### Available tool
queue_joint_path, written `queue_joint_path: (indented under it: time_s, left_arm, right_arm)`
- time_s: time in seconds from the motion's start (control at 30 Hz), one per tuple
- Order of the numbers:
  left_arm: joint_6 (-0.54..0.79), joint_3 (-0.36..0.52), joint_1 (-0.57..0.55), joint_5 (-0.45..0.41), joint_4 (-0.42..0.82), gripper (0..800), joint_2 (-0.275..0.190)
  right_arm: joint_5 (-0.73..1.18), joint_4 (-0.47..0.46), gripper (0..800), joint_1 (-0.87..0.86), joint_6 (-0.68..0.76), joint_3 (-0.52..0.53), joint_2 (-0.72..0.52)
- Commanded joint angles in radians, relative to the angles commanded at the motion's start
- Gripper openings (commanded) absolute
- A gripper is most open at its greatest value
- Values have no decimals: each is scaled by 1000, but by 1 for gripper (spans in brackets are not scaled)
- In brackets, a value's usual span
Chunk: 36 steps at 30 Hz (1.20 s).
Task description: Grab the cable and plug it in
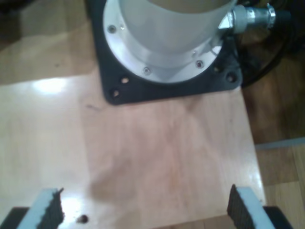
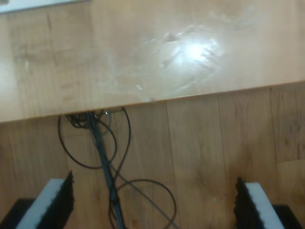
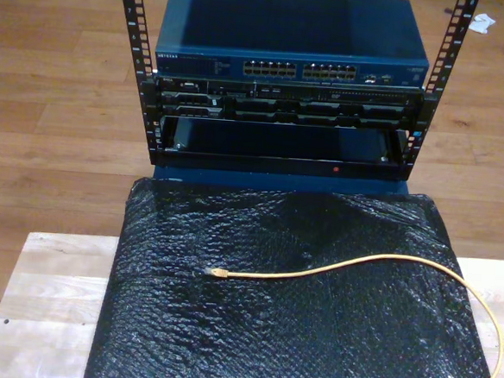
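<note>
The cable is thin and yellow-orange and lies loose on a black bubble-wrap mat. Its small plug rests near the mat's middle. From there the cord arcs toward the exterior view's right and runs down past the mat's edge. My first gripper is open over bare light wood, with nothing between its black pads. My second gripper is also open and holds nothing. It hangs over a wooden floor just beyond a table edge.
A rack stands behind the mat, holding a blue network switch with rows of ports. A white arm base on a black plate sits ahead of my first gripper. Thin black wires trail over the floor under my second gripper.
</note>
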Motion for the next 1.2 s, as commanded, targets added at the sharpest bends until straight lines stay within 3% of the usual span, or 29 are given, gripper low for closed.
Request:
queue_joint_path:
  time_s: [0.23, 0.7, 1.2]
  left_arm:
    - [-57, -40, -64, 83, -57, 800, 0]
    - [-239, -115, -229, 166, -140, 800, 2]
    - [-387, -120, -342, 173, -204, 800, 0]
  right_arm:
    - [118, 17, 799, 60, 135, -132, 92]
    - [345, 218, 798, 92, 226, -273, 117]
    - [356, 250, 798, 245, 388, -364, 164]
